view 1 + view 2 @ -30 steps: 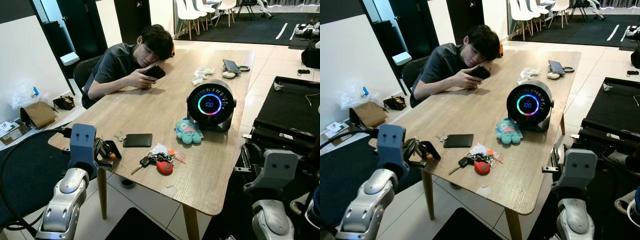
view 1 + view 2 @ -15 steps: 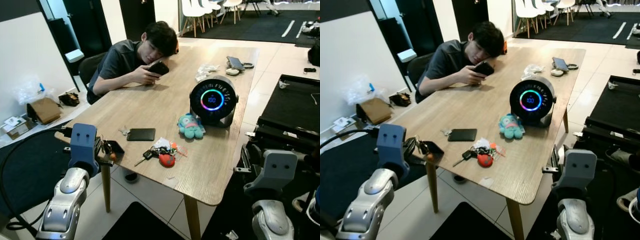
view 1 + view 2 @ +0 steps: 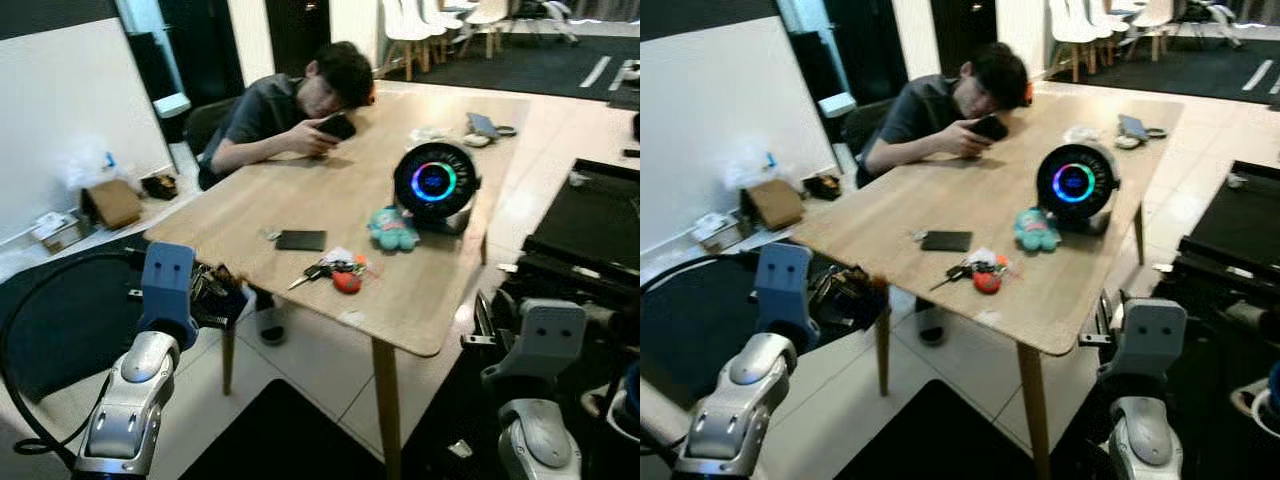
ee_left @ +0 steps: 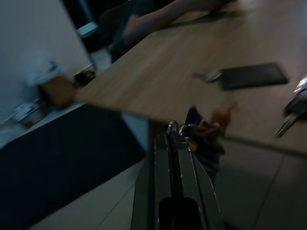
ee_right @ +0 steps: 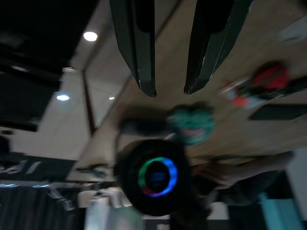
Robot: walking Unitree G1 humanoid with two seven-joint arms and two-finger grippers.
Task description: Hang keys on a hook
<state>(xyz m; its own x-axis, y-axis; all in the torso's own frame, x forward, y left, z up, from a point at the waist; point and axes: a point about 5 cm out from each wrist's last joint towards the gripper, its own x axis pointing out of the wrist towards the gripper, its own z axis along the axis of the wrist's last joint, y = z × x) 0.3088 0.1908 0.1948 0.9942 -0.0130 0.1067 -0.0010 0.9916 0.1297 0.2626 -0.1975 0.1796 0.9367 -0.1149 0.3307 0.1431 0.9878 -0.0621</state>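
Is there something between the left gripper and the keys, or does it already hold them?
Nothing visible stands between them: the left gripper is shut on a bunch of keys, beside the table corner. No hook can be made out.

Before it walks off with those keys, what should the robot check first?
1. Left claw shut on the keys: ok, fingers pressed together on the ring.
2. Keys hanging free of the table edge: ok.
3. Right claw free: ok, open and holding nothing.
4. Hook located: cannot tell.
5. Person at the far end out of the way: ok.
6. Second bunch of keys on the table left alone: ok.
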